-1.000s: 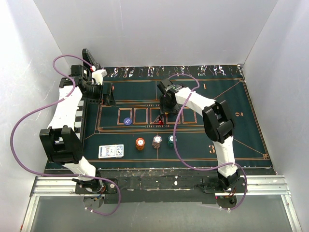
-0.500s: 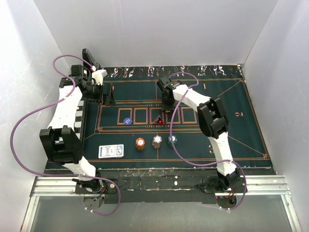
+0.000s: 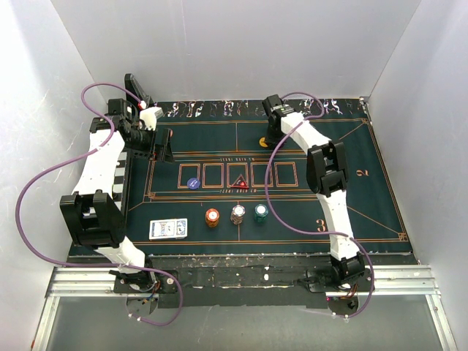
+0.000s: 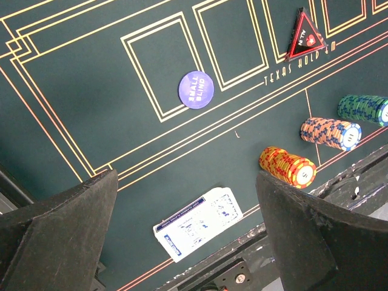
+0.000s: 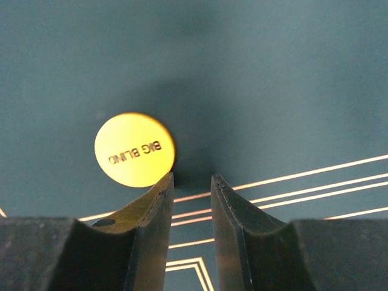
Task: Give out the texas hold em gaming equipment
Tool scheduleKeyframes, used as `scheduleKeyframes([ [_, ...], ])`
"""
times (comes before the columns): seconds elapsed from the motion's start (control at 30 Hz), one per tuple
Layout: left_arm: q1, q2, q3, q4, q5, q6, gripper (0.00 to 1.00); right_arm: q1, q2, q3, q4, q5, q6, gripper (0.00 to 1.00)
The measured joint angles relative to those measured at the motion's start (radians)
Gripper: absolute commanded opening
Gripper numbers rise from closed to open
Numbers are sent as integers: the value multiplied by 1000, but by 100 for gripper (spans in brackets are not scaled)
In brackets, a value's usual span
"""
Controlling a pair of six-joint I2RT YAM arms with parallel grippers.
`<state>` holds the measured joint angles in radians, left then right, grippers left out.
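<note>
The yellow "BIG BLIND" disc (image 5: pixel 134 149) lies flat on the mat at the far middle (image 3: pixel 263 137). My right gripper (image 5: pixel 192 177) hovers right beside it, jaws a narrow gap apart and empty; in the top view it (image 3: pixel 270 129) is near the far edge. My left gripper (image 4: pixel 187 176) is wide open and empty, held high at the far left (image 3: pixel 162 142). The blue "SMALL BLIND" disc (image 4: pixel 196 89), red triangular marker (image 4: pixel 305 36), orange chip stack (image 4: pixel 288 167), white stack (image 4: pixel 330 133), teal stack (image 4: pixel 364 109) and card deck (image 4: pixel 197 224) lie on the mat.
The dark green orange-lined mat (image 3: pixel 344 205) covers the table. A black-and-white chequered board (image 3: pixel 121 170) lies along the left side under my left arm. White walls enclose the space on three sides. A purple cable loops off each arm.
My right arm has moved from the mat's centre toward the far edge. The yellow disc now shows lying on the mat beside its fingers. The left arm has not moved.
</note>
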<state>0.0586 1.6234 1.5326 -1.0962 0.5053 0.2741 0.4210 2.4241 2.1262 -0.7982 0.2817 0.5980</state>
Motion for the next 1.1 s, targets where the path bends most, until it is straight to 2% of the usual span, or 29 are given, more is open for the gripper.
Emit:
scheduleKeyframes([
  [0.1,0,0,0,-2,0,5,98,-29,21,40,-8,4,-7,42],
  [0.2,0,1,0,-2,0,7,98,-31,2,7,9,2,-23,47],
  [0.4,0,6,8,-4,0,5,98,64,-228,-314,108,-26,-88,68],
  [0.53,0,6,16,-3,0,3,98,196,-360,-400,174,-83,-161,78],
  [0.73,0,6,19,-4,-1,3,98,342,-401,-454,241,-140,-264,79],
  [1.1,0,6,52,-32,2,3,98,368,-245,-425,211,-76,-331,78],
])
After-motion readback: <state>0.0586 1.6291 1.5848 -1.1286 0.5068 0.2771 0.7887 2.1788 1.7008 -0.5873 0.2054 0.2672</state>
